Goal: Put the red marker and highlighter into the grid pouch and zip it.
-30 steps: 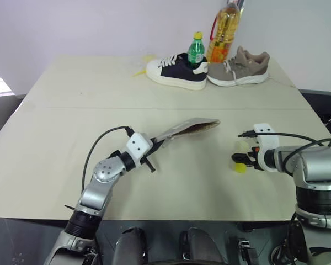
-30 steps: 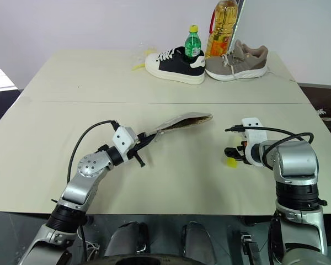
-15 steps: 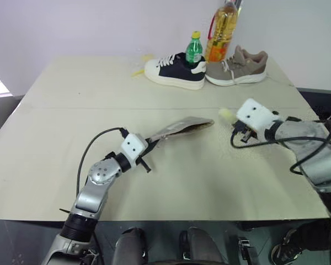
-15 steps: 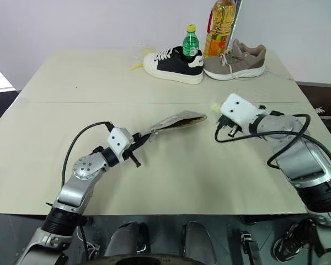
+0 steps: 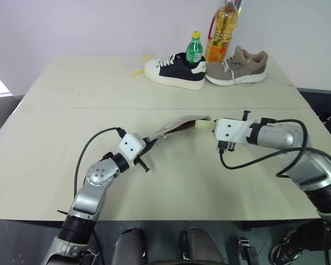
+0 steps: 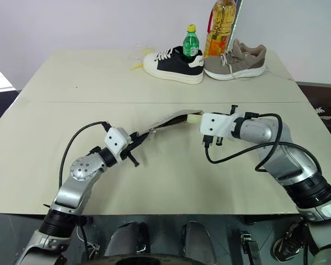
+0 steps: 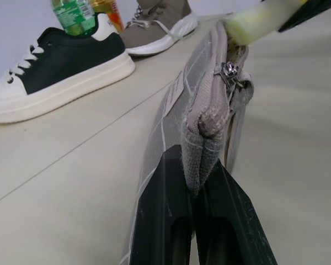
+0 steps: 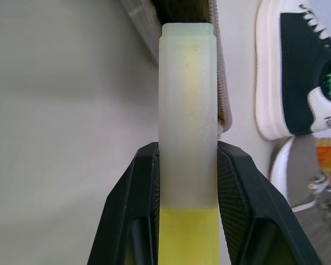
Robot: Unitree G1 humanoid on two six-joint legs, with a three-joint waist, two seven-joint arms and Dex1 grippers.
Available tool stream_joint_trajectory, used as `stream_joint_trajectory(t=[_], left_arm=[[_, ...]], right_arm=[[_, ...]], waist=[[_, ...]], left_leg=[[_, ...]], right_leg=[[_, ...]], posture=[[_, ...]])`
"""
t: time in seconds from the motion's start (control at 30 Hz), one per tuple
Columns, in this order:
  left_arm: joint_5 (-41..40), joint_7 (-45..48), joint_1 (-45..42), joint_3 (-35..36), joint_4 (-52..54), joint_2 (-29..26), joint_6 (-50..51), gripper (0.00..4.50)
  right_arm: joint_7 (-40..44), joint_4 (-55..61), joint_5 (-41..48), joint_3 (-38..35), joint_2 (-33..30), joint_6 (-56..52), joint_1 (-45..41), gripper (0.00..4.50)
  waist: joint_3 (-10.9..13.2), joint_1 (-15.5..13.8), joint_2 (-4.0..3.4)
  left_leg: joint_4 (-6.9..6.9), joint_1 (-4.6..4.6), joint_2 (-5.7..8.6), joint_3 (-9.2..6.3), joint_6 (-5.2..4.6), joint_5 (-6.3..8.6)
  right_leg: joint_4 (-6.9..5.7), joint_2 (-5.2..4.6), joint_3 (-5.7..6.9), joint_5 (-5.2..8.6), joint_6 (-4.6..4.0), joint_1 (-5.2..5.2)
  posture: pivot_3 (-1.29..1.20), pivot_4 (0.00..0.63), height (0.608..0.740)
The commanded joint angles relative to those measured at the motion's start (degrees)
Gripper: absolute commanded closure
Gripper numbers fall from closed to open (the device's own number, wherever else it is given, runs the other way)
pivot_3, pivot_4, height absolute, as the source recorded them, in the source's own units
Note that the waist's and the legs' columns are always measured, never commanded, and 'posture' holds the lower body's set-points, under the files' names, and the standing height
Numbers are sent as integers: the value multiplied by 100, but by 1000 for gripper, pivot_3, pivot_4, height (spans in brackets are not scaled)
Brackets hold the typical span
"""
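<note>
Low and left of centre in the head view, the left gripper [image 5: 145, 153] is clenched on the near corner of the grid pouch [image 5: 174, 127], which slants up toward mid-frame. There the right gripper [image 5: 211, 126] grasps the highlighter [image 5: 202, 125], its long axis aimed pale end first at the pouch's open mouth, just short of it. The pouch's inside is dark; I cannot make out the red marker.

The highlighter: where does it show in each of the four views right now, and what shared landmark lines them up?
Left eye view: highlighter, centre, at the grid pouch's open end.
Right eye view, just above centre.
Left wrist view, top right corner, above the zipper pull.
Right wrist view, centre, between the right tool's fingers.
Shared landmark: the black shoe.
</note>
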State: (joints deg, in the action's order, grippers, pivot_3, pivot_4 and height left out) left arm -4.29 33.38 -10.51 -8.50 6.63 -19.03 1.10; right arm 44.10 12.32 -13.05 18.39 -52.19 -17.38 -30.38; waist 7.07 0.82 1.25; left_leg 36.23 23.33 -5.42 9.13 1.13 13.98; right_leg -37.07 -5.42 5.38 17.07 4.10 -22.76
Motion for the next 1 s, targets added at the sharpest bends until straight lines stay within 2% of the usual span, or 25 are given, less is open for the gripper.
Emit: stream_joint_trajectory(t=[0.03, 0.13, 0.27, 0.37, 0.53, 0.73, 0.83, 0.97, 1.0], left_arm=[[-90, 82, 43, -71, 338, 0, 7, 4500], [-45, 122, 83, -118, 386, -16, 19, 4500], [-60, 142, 85, -175, 447, 5, 70, 4500], [-74, 174, 51, -207, 473, 11, 97, 4500], [-86, 163, 72, -184, 515, 4, 141, 4500], [-233, -39, 104, 23, 548, 117, 355, 4500], [-482, -280, -11, 266, 495, 348, 612, 4500], [-707, -415, -122, 417, 485, 539, 852, 4500], [-764, -451, -154, 446, 481, 591, 904, 4500]], right_arm=[[47, 86, -299, 8, 133, 196, -223, 3640], [173, 142, -605, 152, 130, 526, -311, 3640], [306, 233, -1253, 509, 9, 1546, -428, 3640], [242, 207, -1591, 705, 277, 2040, -569, 3640], [279, 53, -1703, 604, 526, 2397, -574, 3640], [308, -53, -1094, 12, 730, 2300, -663, 747], [704, 159, 235, -781, 1109, 1062, -755, 747], [1090, 560, 1514, -1441, 1342, -498, -813, 747], [1079, 760, 2104, -1678, 1525, -1387, -824, 747]], waist=[[0, -1, 0], [0, -4, -1], [1, -2, -1], [1, 15, -1], [1, -3, -1], [1, -4, -1], [1, 2, 0], [0, -10, 1], [0, -10, 1]], left_leg=[[1, 0, 0, 1, 0, 0], [1, 0, 0, 1, 0, 0], [1, 0, 0, 1, 0, 0], [2, 0, 0, 1, 1, 0], [5, -1, -3, 3, 17, -10], [11, -1, -2, 2, 7, -5], [14, -2, -3, 0, 6, -4], [15, -2, -4, -5, 3, -3], [15, -2, -5, -6, 3, -3]], right_leg=[[0, 0, 0, 0, 0, 0], [0, -1, 0, 0, 0, 1], [1, -1, 0, 0, 0, 1], [0, 0, 0, 0, 0, 0], [-2, 4, 0, 0, 0, 2], [-3, 2, 0, 0, 0, 6], [-5, 3, 0, -1, 0, 8], [-6, 5, 0, -1, -1, 11], [-6, 4, 1, -1, -1, 12]], posture=[[0, 150, 705], [0, 150, 705], [0, 150, 705], [0, 150, 705], [0, 150, 705], [0, 150, 705], [0, 150, 705], [0, 150, 705], [0, 150, 705]])
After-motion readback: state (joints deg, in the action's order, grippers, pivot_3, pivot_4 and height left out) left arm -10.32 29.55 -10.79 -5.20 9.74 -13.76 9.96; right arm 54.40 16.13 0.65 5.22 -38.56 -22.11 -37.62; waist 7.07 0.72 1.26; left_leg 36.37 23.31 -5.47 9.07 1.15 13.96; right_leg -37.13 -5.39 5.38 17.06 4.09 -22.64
